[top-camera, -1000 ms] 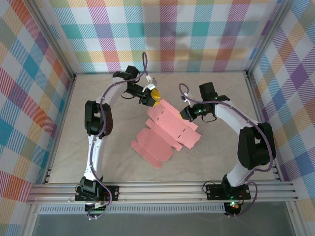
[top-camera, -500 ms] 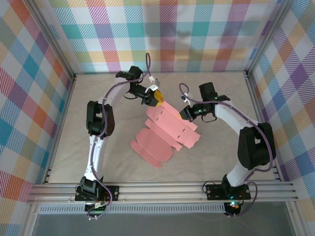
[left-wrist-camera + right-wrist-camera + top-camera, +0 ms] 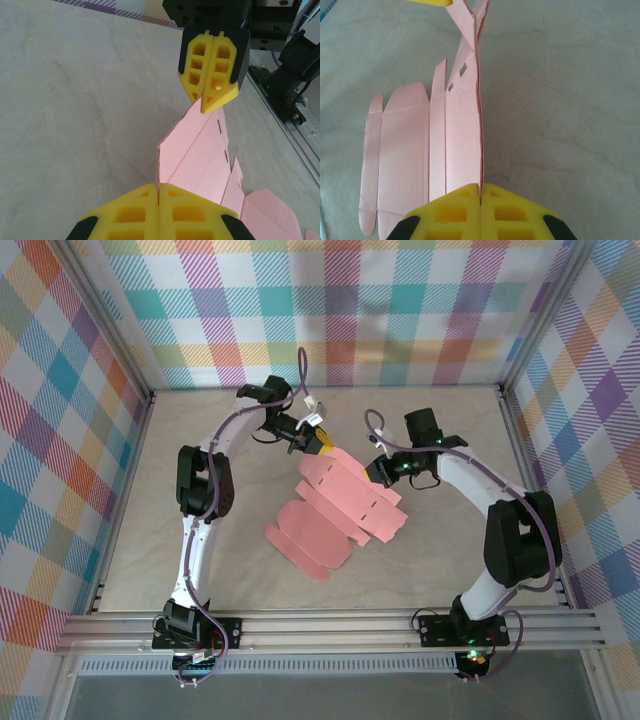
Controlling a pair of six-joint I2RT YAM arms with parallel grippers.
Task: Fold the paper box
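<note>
Salmon-pink card makes up the paper box (image 3: 340, 505), a die-cut blank near the middle of the pale, marbled surface (image 3: 200, 540), between the two arms. Its near-left part lies flat, with rounded flaps (image 3: 300, 545) spread out on the surface. The far part is lifted and stands as an upright panel (image 3: 192, 150) with small slots (image 3: 220, 125) cut near one fold.

The left claw (image 3: 320, 443) sits at the far-left end of that raised panel. In the left wrist view its yellow fingers (image 3: 125, 217) are pressed flat together, with the thin edge of the pink card pinched in the seam between them.

The right claw (image 3: 378, 472) is about midway along the panel's far edge, toward the right side of the surface. In the right wrist view its fingers (image 3: 455, 215) are likewise closed against each other, and the card's edge runs straight up out of the line where they meet. From there the flat part of the blank lies to the left of the standing panel, its fold lines and tabs showing.

In the left wrist view the right claw faces the camera, tips closed where the edge of the panel meets them.

Plaid walls (image 3: 340, 310) surround the surface on three sides, and a metal rail (image 3: 330, 625) carrying the arm bases runs along the near edge.
</note>
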